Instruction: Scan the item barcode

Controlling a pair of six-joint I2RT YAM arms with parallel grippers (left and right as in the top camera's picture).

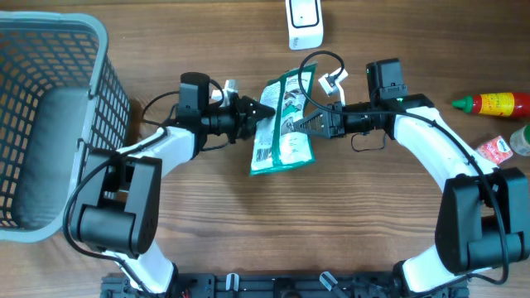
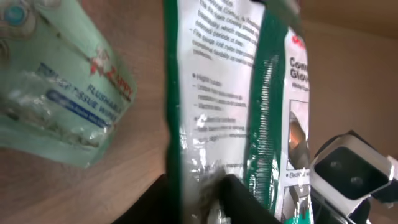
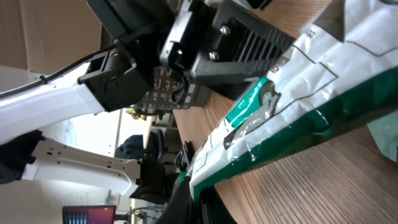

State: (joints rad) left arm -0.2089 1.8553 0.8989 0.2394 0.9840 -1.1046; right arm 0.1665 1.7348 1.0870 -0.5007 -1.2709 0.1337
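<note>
Both arms meet mid-tabletop (image 1: pixel 207 223), and from overhead the glove packet (image 1: pixel 283 95) sits right between them. It is green-edged, white-faced and dense with print. The right pincer (image 1: pixel 300 124) comes in from the right, its jaws pressed together on the packet. The left pincer (image 1: pixel 252 116) is up against the packet's opposite edge.

The left wrist view gives what the overhead can't. The packet stands face-on and fills the middle of the frame, with small text readable and one dark finger (image 2: pixel 245 199) at its lower edge. The other finger is hidden, so I can't tell whether that pincer has actually clamped or is only touching. This camera also makes clear there are two packets: a pale green wipes packet (image 2: pixel 62 93) lies flat on the wood behind the glove packet. From above, the two nearly blend into one.

The right wrist view shows the packet's crinkled, glossy edge running up and away from its own fingers. The left arm's black pincer body looms above it.

The overhead takes in the surroundings. There is a white scanner (image 1: pixel 305 21) at the far edge, a grey basket (image 1: pixel 99 50) on the left and a red sauce bottle (image 1: pixel 497 103) off to the right.
</note>
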